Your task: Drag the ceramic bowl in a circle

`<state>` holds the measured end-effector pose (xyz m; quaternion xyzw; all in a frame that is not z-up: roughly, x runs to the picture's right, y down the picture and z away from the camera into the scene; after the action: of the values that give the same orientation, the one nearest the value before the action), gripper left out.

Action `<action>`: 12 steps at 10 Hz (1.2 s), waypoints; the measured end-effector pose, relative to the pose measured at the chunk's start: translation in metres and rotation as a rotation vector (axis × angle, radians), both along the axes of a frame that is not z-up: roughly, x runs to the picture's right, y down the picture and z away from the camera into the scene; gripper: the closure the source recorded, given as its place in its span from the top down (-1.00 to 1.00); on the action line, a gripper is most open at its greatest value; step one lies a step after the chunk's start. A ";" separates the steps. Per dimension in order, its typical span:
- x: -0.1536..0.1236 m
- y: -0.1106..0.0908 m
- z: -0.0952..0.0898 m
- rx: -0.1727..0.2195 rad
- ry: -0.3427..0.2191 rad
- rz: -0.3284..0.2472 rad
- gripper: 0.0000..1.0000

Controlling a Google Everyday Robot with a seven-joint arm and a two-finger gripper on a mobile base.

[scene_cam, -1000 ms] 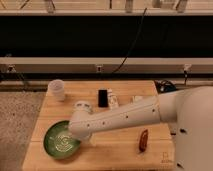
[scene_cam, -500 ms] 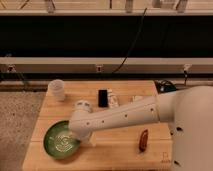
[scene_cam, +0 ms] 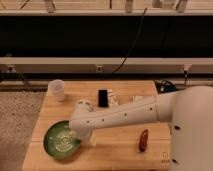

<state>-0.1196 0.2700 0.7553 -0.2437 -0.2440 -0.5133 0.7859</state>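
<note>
Bowl (scene_cam: 59, 142): green, ribbed inside, upright on the front-left part of the table, close to the front edge.
Table (scene_cam: 120, 152): light wood top, everything sits on it.
Gripper (scene_cam: 75, 134): down low at the bowl's right rim, tucked under the wrist end of the arm.
Grip state: can't tell. The wrist hides it, so no call on open vs closed, or whether it has hold of the rim.
Arm (scene_cam: 125, 115): white, stretched low across the table from the robot body on the right to the bowl on the left.
Robot body (scene_cam: 192, 127): big white shell, fills the right side and covers the table's right end.
Cup (scene_cam: 58, 90): white, upright, back-left corner, well apart from the bowl.
Black slab (scene_cam: 102, 97): lies flat at back-centre, maybe a phone, not sure.
White item (scene_cam: 113, 96): just beside the slab on its right, can't ID.
Brown item (scene_cam: 143, 139): small, longish, front-right of centre, in front of the arm, not touching it.
Bkgd: dark wall w/ pale rail (scene_cam: 100, 62); cable (scene_cam: 132, 42) hangs down to the rail.
</note>
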 end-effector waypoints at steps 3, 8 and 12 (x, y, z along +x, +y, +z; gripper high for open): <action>0.002 0.000 0.003 -0.011 0.000 -0.002 0.60; 0.005 0.000 0.005 -0.021 -0.001 -0.003 0.60; 0.006 0.002 0.006 -0.030 0.003 -0.009 0.60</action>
<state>-0.1136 0.2724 0.7612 -0.2572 -0.2494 -0.5128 0.7802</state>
